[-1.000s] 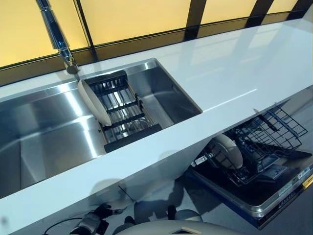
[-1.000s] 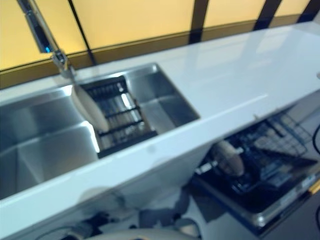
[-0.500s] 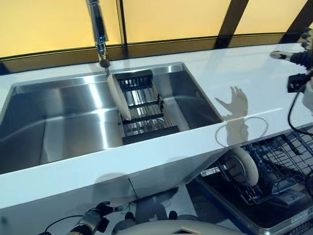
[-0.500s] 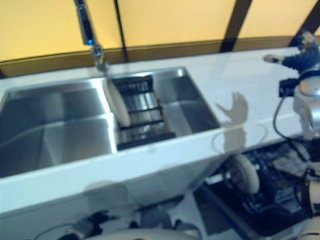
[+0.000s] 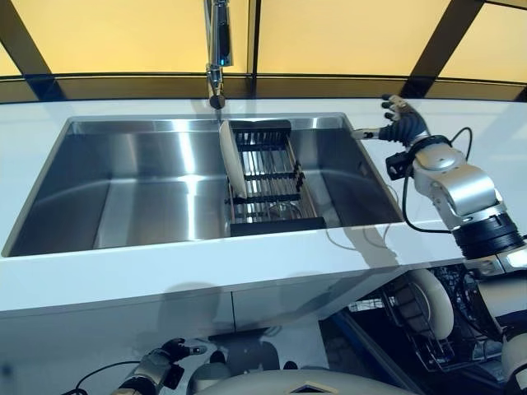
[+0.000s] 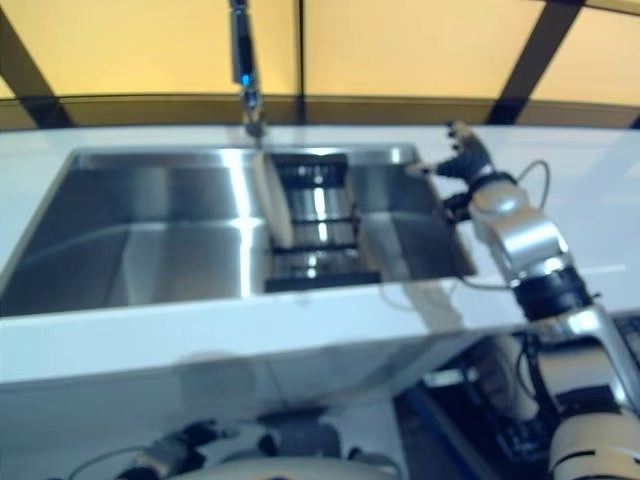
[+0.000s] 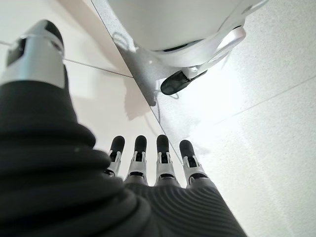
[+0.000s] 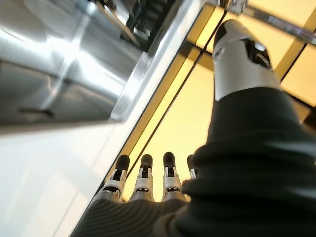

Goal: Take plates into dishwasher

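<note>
Broadly, the white counter (image 5: 123, 280) spans my view, with the steel sink (image 5: 140, 189) sunk into it and the tap (image 5: 217, 49) rising behind. Inside the sink's right part sits a dark rack (image 5: 268, 177), and one white plate (image 5: 230, 163) stands on edge at the rack's left side. Below the counter at lower right, the dishwasher basket (image 5: 449, 329) holds another plate (image 5: 428, 300) upright. My right hand (image 5: 399, 125) hovers over the counter just beside the sink's far right corner, fingers straight and spread, holding nothing. My left hand (image 5: 165, 362) hangs low beneath the counter edge, fingers (image 7: 140, 155) straight and relaxed, empty too.
</note>
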Robot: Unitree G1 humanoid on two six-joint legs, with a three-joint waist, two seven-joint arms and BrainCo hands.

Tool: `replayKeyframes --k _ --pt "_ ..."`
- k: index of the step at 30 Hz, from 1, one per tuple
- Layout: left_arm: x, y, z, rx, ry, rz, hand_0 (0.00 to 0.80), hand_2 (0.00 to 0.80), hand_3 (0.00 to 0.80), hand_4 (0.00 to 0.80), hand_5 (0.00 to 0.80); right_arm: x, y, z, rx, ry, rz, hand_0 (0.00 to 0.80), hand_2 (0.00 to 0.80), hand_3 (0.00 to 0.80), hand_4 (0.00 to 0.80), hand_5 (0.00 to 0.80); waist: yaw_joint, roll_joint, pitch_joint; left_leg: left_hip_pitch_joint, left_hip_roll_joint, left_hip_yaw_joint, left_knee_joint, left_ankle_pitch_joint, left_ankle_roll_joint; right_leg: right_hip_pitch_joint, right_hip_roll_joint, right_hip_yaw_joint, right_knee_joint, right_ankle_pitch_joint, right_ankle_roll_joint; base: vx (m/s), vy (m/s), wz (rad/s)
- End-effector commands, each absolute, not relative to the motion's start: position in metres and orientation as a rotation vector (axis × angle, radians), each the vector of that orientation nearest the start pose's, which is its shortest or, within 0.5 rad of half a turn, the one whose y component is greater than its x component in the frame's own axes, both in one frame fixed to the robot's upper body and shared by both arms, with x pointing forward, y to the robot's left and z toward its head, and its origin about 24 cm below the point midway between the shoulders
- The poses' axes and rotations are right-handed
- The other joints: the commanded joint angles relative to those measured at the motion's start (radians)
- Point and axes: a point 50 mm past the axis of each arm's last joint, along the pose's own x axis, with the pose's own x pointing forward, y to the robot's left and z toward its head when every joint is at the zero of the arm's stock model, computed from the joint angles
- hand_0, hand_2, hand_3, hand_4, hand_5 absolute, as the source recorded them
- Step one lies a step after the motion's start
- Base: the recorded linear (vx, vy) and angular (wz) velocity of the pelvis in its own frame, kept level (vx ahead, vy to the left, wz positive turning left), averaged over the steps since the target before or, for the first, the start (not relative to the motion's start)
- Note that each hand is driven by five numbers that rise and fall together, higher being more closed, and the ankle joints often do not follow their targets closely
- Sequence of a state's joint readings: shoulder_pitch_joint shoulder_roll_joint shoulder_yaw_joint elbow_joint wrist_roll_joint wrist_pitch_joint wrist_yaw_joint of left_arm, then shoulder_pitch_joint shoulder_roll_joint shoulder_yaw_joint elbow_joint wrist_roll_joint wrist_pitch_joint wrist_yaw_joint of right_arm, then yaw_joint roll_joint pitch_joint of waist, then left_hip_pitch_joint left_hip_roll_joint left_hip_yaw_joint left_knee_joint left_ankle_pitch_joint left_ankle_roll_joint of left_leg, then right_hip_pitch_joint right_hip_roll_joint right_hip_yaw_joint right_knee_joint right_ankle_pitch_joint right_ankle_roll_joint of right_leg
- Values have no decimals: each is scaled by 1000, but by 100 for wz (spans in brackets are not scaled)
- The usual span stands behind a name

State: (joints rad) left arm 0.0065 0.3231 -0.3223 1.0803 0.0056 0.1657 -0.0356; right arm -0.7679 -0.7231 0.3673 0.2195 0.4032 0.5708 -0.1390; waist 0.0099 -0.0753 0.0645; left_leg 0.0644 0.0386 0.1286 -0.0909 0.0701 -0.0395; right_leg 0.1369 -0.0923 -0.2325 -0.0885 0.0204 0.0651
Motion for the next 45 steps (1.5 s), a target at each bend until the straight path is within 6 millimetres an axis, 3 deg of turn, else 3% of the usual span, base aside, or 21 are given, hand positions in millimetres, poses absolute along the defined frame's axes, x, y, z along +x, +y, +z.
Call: replayKeyframes --k 1,15,33,45 --pt "116 246 -149 486 1250 -91 0 0 0 0 0 374 -192 233 -599 -24 -26 0 0 0 0 0 52 -13 3 40 13 2 8 -77 -17 -29 -55 -6 14 31 76 -9 14 6" --pt "117 252 -146 496 1239 -74 0 0 0 0 0 377 -158 239 -550 -29 87 0 0 0 0 0 101 -34 7 25 12 -24 6 -65 -23 -20 -67 -49 15 30 81 -9 7 10" --pt "121 250 -145 486 1222 -69 0 0 0 0 0 379 -116 186 -374 134 242 0 0 0 0 0 142 -29 19 18 11 -49 5 -60 -23 -14 -80 -80 19 30 83 -3 4 5" --pt "119 248 -146 478 1224 -71 0 0 0 0 0 376 -103 169 -330 185 291 0 0 0 0 0 151 -25 23 14 10 -58 4 -57 -25 -16 -85 -83 20 34 87 -2 2 1"
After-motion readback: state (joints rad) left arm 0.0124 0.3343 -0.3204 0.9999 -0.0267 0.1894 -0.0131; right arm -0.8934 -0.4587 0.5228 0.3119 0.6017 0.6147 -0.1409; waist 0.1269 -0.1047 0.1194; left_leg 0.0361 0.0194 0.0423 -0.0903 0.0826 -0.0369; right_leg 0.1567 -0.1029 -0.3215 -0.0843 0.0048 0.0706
